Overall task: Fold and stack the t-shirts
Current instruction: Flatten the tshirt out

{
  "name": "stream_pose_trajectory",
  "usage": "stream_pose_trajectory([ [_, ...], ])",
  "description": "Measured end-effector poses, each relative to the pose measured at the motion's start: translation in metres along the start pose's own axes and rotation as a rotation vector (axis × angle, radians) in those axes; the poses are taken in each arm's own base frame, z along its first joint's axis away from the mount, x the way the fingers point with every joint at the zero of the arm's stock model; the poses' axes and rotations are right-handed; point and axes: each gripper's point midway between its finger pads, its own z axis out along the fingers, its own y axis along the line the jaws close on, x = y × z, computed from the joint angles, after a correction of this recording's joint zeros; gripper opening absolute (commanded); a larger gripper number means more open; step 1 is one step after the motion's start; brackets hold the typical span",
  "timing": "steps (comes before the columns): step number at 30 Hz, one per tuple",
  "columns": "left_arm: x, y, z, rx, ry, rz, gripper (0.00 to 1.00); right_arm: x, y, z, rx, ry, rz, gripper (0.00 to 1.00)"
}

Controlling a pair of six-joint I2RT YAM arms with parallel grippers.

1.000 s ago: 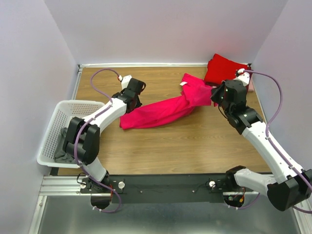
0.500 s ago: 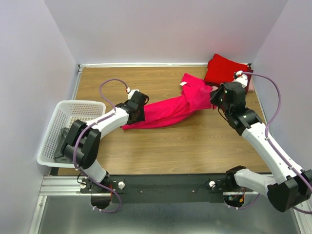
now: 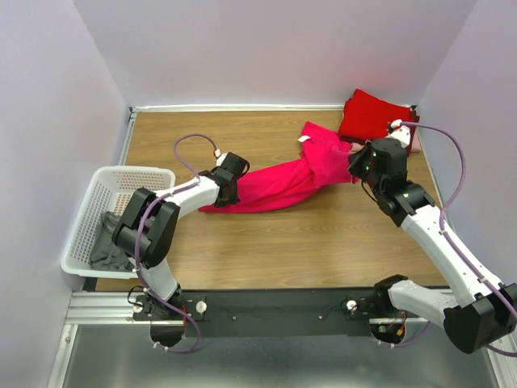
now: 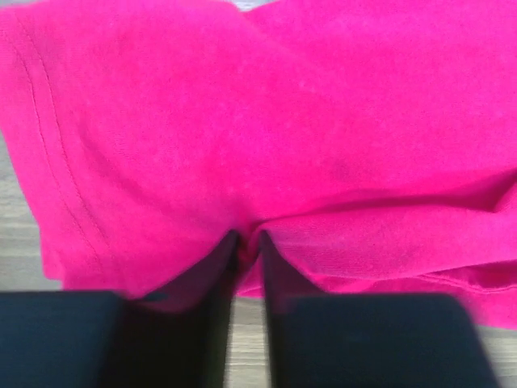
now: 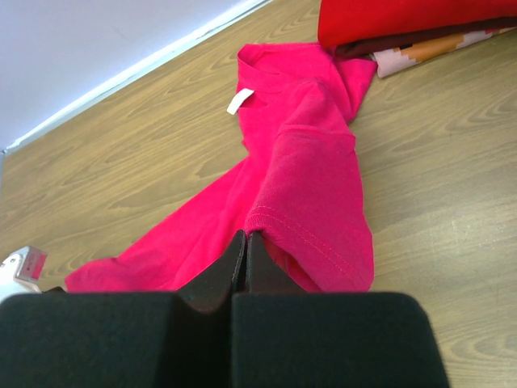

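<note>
1. Lying across the middle of the wooden surface (image 3: 323, 242), the pink t-shirt (image 3: 275, 182) is seen bunched into a long, crumpled band, with its white neck label (image 5: 240, 102) turned up at the far end.
2. The left fingers (image 4: 230, 250) are brought almost together, and a fold of cloth at the shirt's left end is pinched between their tips.
3. The right fingers (image 5: 238, 255) are pressed fully together, and a sleeve hem at the shirt's right end is caught at their tips.
4. A folded red t-shirt (image 3: 371, 115) is set in the far right corner, on top of a dark cloth and a patterned one, just beside the pink shirt's collar.
5. A white lattice basket (image 3: 89, 210) is placed at the left edge of the surface, and grey cloth (image 3: 109, 250) is held inside it.
</note>
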Motion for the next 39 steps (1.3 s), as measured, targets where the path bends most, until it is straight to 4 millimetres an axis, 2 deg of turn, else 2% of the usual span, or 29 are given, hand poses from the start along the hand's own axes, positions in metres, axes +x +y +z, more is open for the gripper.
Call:
stream_pose_trajectory([
  [2,-0.002,-0.001,-0.001,0.005,-0.002,0.003,0.0,0.0,0.0,0.0,0.0,0.0,0.0,0.01],
  [6,-0.011,-0.004,-0.004,0.01,-0.013,-0.001,0.0,0.0,0.0,0.0,0.0,0.0,0.0,0.01],
  [10,-0.044,-0.005,-0.013,0.016,-0.06,-0.035,0.0,0.0,0.0,0.0,0.0,-0.001,-0.003,0.0],
  [14,-0.109,-0.001,-0.029,0.029,-0.167,-0.119,0.0,-0.002,0.0,-0.003,-0.004,-0.006,-0.001,0.01],
  [15,-0.145,-0.004,-0.037,0.043,-0.234,-0.155,0.0,-0.003,0.0,-0.004,-0.006,-0.009,0.0,0.01],
  [16,-0.145,-0.004,-0.037,0.043,-0.234,-0.155,0.0,-0.004,0.0,-0.005,-0.007,-0.012,0.0,0.01],
  [18,-0.18,0.001,-0.037,0.041,-0.288,-0.198,0.0,-0.004,0.0,-0.005,-0.007,-0.012,-0.003,0.01],
  [21,-0.212,0.004,-0.02,0.035,-0.323,-0.236,0.0,-0.003,-0.001,-0.005,-0.004,-0.008,-0.008,0.01],
  [23,-0.218,0.008,0.001,0.018,-0.308,-0.247,0.0,-0.002,-0.002,-0.005,-0.002,-0.004,-0.01,0.01],
  [24,-0.22,0.01,0.011,0.013,-0.298,-0.25,0.09,-0.001,-0.002,-0.005,0.0,-0.001,-0.011,0.01],
  [25,-0.22,0.011,0.025,0.01,-0.281,-0.251,0.35,0.0,-0.003,-0.005,0.003,0.002,-0.013,0.01],
  [26,-0.221,0.013,0.032,0.007,-0.273,-0.259,0.35,0.001,-0.004,-0.005,0.005,0.005,-0.014,0.01],
  [28,-0.22,0.017,0.047,0.001,-0.248,-0.261,0.64,0.007,-0.007,-0.004,0.012,0.015,-0.018,0.01],
  [29,-0.221,0.018,0.049,0.003,-0.243,-0.263,0.65,0.011,-0.01,-0.003,0.018,0.023,-0.021,0.01],
  [30,-0.223,0.02,0.049,0.001,-0.244,-0.26,0.76,0.016,-0.013,-0.002,0.025,0.035,-0.026,0.01],
  [33,-0.229,0.024,0.038,0.005,-0.259,-0.293,0.77,0.03,-0.022,0.0,0.046,0.065,-0.037,0.01],
  [35,-0.227,0.026,0.027,0.003,-0.259,-0.316,0.77,0.04,-0.028,0.002,0.06,0.084,-0.045,0.01],
  [38,-0.195,0.038,0.004,-0.025,-0.223,-0.403,0.79,0.058,-0.04,0.004,0.087,0.122,-0.057,0.01],
  [39,-0.175,0.043,-0.004,-0.04,-0.197,-0.444,0.78,0.064,-0.044,0.005,0.098,0.136,-0.059,0.01],
])
